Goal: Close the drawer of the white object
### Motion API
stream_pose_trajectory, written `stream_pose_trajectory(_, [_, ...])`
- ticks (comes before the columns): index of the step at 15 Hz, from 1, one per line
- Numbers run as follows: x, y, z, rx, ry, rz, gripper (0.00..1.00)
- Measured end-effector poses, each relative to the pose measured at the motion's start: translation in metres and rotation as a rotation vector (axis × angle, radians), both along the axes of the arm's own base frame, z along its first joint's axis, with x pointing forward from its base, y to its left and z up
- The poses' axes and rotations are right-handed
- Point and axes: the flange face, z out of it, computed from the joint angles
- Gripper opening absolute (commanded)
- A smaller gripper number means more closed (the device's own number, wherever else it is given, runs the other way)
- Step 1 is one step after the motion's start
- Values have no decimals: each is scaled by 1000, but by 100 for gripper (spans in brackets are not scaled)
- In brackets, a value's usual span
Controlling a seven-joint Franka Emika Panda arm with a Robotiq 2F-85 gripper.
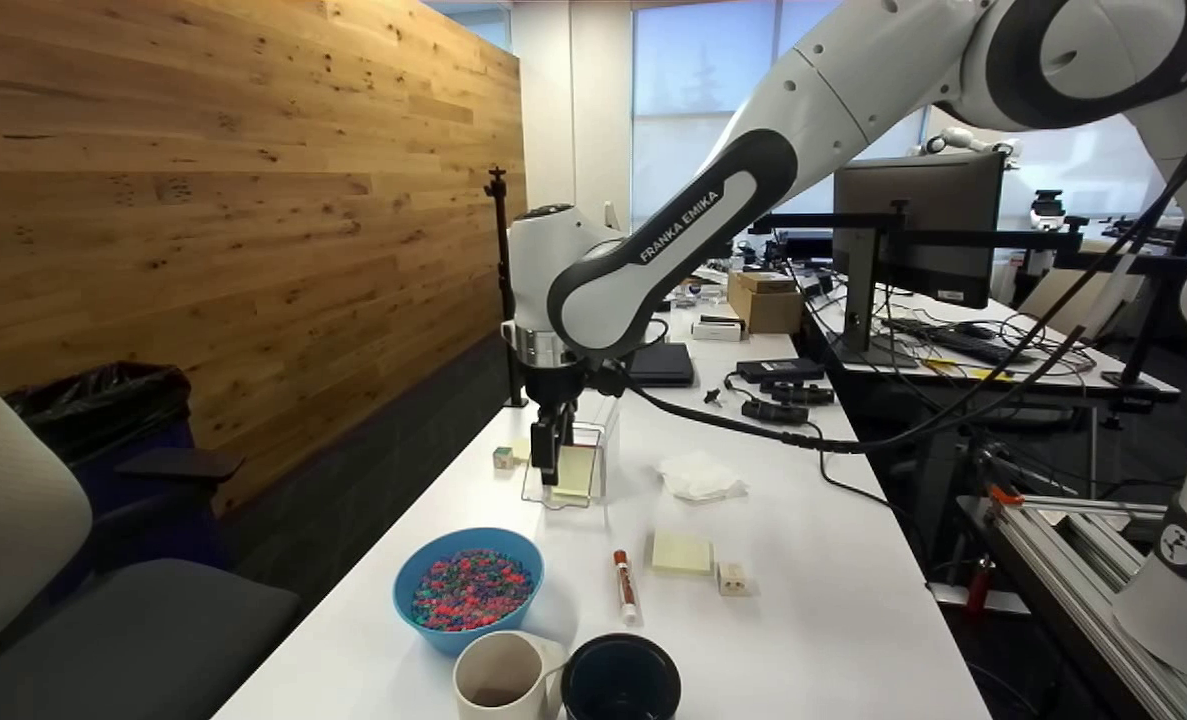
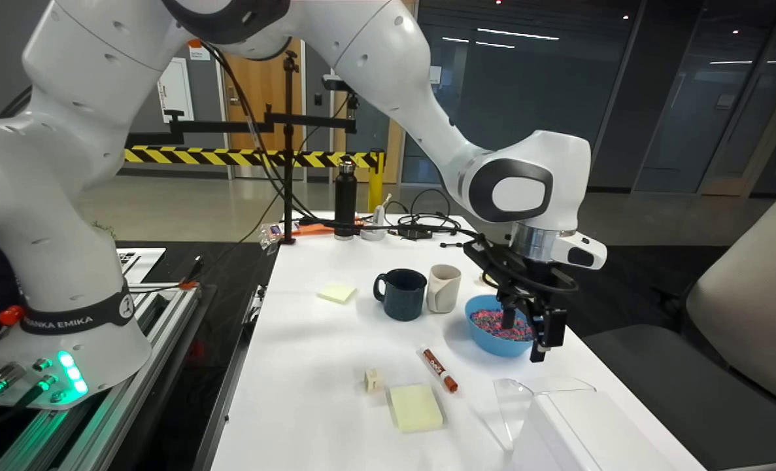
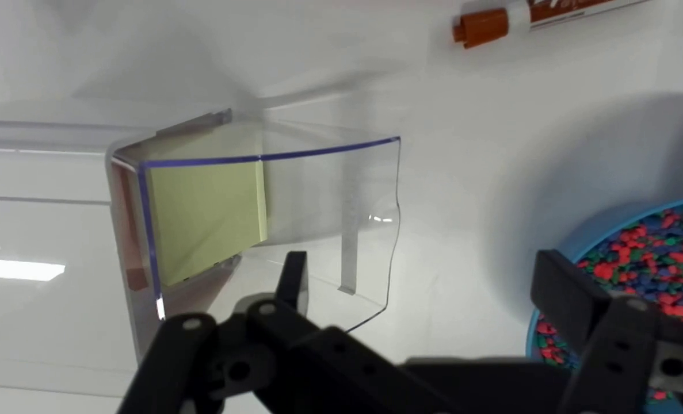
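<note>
The white object (image 3: 42, 230) lies at the left of the wrist view and at the bottom right of an exterior view (image 2: 590, 432). Its see-through drawer (image 3: 318, 153) is pulled out toward the blue bowl, with a pale-yellow pad (image 3: 203, 213) inside near the white body. My gripper (image 3: 430, 284) is open, with nothing held between its fingers. In the wrist view one finger overlaps the drawer's interior and the opposite one overlaps the bowl, so the drawer's front edge appears between them. In an exterior view the gripper (image 2: 523, 335) looks higher than the drawer's rim; contact cannot be made out.
A blue bowl (image 1: 526, 600) of coloured beads stands close in front of the drawer. Beside it lie a brown marker (image 2: 440, 371), a yellow pad (image 2: 416, 408) and a small wooden block (image 2: 372, 379). A dark mug (image 2: 403, 296) and a beige mug (image 2: 443, 289) stand farther off.
</note>
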Motion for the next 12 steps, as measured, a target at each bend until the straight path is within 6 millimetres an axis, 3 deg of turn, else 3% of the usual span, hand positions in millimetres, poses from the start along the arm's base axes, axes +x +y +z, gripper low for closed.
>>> stream_pose_trajectory(8, [5, -12, -3, -117, -10, -1, 100])
stream_pose_trajectory(12, [7, -7, -6, -161, -13, 5, 100])
